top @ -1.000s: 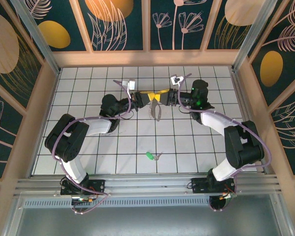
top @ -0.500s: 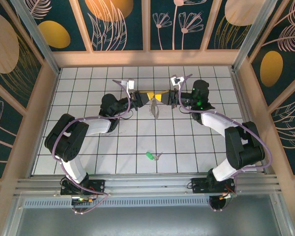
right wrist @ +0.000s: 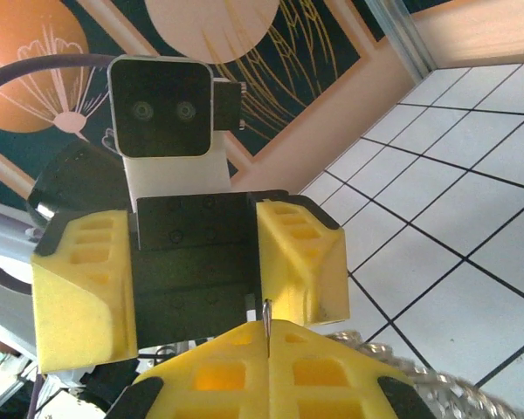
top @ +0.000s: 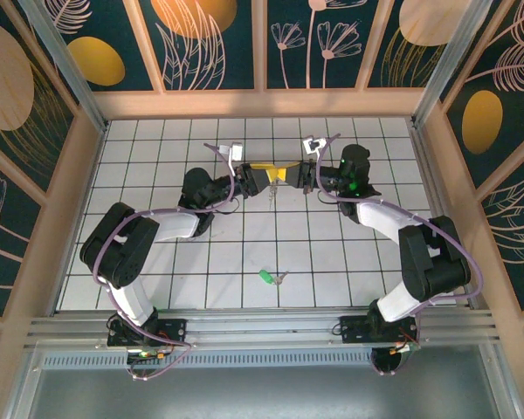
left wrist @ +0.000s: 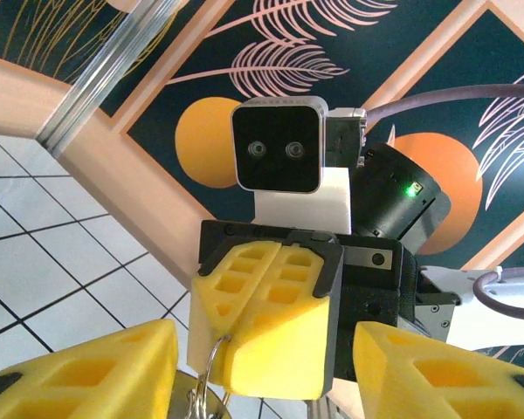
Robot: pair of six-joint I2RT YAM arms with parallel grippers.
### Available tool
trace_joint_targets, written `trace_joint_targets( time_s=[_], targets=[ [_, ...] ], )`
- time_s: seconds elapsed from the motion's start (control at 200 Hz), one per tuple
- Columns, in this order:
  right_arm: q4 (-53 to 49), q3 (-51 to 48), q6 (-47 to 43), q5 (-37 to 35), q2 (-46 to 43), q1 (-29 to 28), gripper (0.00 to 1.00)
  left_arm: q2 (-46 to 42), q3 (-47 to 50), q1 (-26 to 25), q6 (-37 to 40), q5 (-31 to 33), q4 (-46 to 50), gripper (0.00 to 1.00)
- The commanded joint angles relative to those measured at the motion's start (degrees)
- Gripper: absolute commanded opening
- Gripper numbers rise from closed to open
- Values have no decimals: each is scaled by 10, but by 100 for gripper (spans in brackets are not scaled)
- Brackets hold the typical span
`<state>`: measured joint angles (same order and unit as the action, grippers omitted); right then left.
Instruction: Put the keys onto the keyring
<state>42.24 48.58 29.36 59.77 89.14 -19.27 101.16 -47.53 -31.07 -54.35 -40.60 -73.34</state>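
Note:
The key (top: 267,277), silver with a green head, lies on the tiled floor near the front, far from both grippers. High over the back tiles the two grippers face each other. My right gripper (top: 290,178) (right wrist: 268,349) is shut on the keyring (top: 269,188), whose thin metal edge (right wrist: 266,314) pokes up from the seam between its fingers. A beaded part of the keyring (right wrist: 419,377) hangs below. My left gripper (top: 255,180) (left wrist: 262,384) stands open, one finger (left wrist: 79,371) on each side of the right gripper's closed fingers (left wrist: 271,305). The keyring's loop (left wrist: 206,377) hangs from them.
Wooden walls (top: 79,192) with dark painted panels enclose the white tiled floor (top: 244,253) on three sides. A metal rail (top: 262,327) runs along the near edge by the arm bases.
My right gripper shut on the keyring, then my left gripper opened and let go of it. The hanging keyring swung up and shows shorter from above.

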Motion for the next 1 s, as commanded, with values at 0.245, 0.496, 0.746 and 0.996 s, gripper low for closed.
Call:
trace_joint_targets(
  time_s=[0.245, 0.496, 0.746, 0.996],
  targets=[
    [57, -19, 19, -34, -37, -2, 0, -10, 26, 0, -49, 37, -63, 46],
    [56, -19, 19, -32, -36, -1, 0, 11, 23, 0, -72, 29, -97, 38],
    [59, -21, 18, -31, -35, 0, 0, 22, 18, -1, -81, 22, -106, 37],
    [61, -22, 19, -29, -34, 1, 0, 36, 9, -5, -82, 18, -106, 35]
  ],
)
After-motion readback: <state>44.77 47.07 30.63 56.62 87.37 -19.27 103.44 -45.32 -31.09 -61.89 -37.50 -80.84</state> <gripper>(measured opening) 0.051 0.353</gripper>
